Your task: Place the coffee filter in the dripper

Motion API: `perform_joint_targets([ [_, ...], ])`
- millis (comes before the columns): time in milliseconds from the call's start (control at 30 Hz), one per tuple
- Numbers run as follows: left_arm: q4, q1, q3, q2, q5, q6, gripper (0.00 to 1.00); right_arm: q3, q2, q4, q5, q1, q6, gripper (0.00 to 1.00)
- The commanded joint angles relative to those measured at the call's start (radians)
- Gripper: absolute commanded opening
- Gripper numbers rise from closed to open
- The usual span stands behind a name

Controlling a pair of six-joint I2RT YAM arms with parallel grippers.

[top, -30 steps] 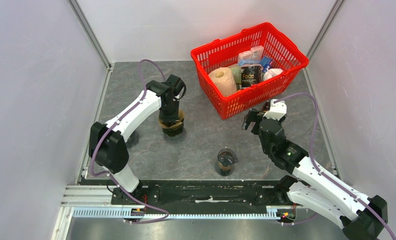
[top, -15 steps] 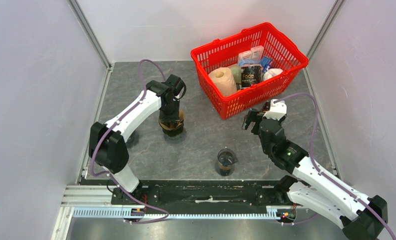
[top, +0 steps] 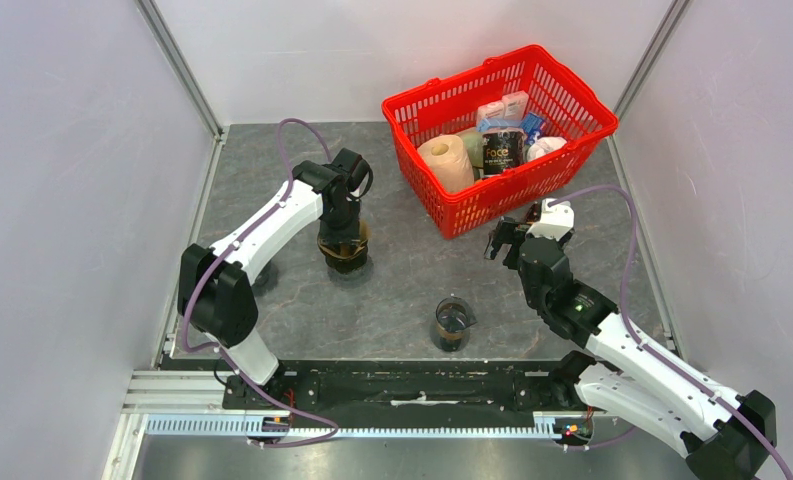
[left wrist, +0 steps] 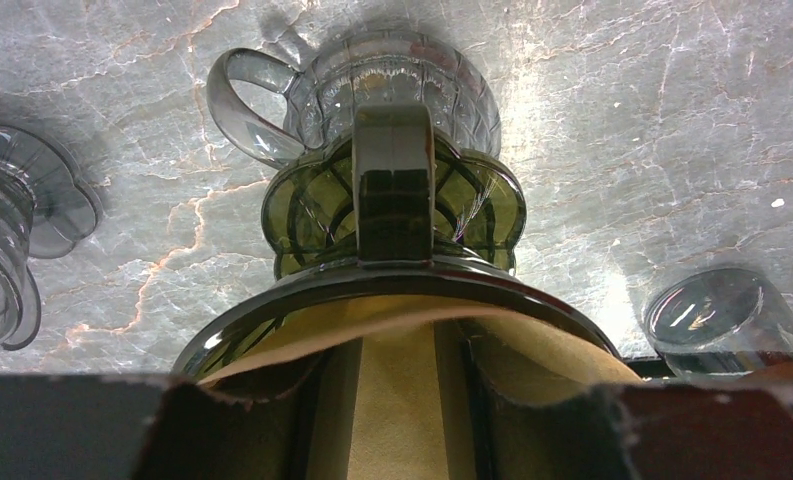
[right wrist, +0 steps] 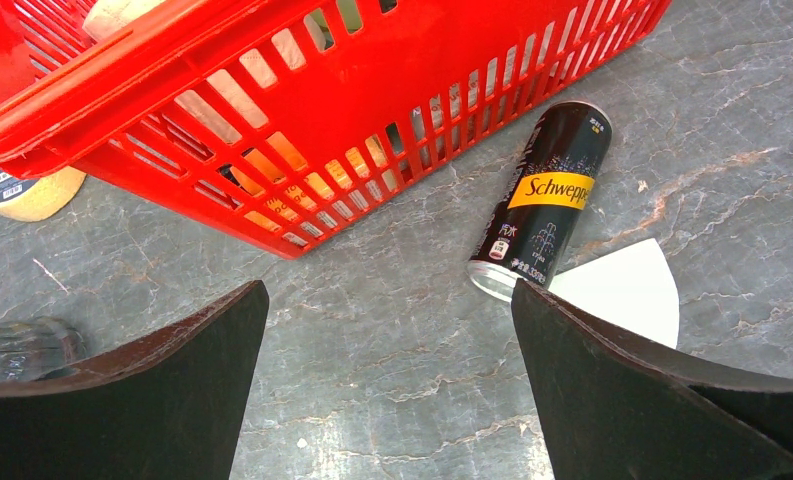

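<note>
The dark green glass dripper (left wrist: 392,215) stands on a clear glass jug left of centre, also seen from above (top: 342,255). A brown paper coffee filter (left wrist: 397,345) lies inside its rim as an open cone. My left gripper (left wrist: 397,400) points straight down into the filter, fingers a little apart, with paper showing in the narrow gap. From above, the left gripper (top: 342,235) covers the dripper's mouth. My right gripper (right wrist: 387,300) is open and empty over the bare table, in front of the basket (top: 504,240).
A red basket (top: 532,180) of groceries stands at the back right, close ahead in the right wrist view (right wrist: 272,100). A black Schweppes can (right wrist: 547,205) lies beside a white fan-shaped paper (right wrist: 622,290). A glass (top: 452,325) stands near the front. Clear glassware (left wrist: 392,90) is by the dripper.
The left gripper has shifted only very slightly over the dripper. The right arm has not moved.
</note>
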Motion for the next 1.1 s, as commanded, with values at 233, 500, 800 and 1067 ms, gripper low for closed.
perform_joint_targets([
  [233,0.009,-0.005,-0.022,-0.018,0.007,0.032,0.43,0.002,0.003,0.041,0.004,0.002,-0.006,0.99],
  [500,0.008,-0.004,-0.019,-0.024,0.010,0.030,0.44,0.002,0.006,0.043,0.003,0.001,-0.005,0.99],
  [800,0.009,-0.004,-0.015,-0.032,0.018,0.028,0.42,0.002,0.007,0.043,0.004,0.001,-0.006,0.99],
  [1067,0.009,-0.004,-0.013,-0.037,0.019,0.028,0.34,0.002,0.011,0.042,0.003,0.002,-0.007,0.99],
])
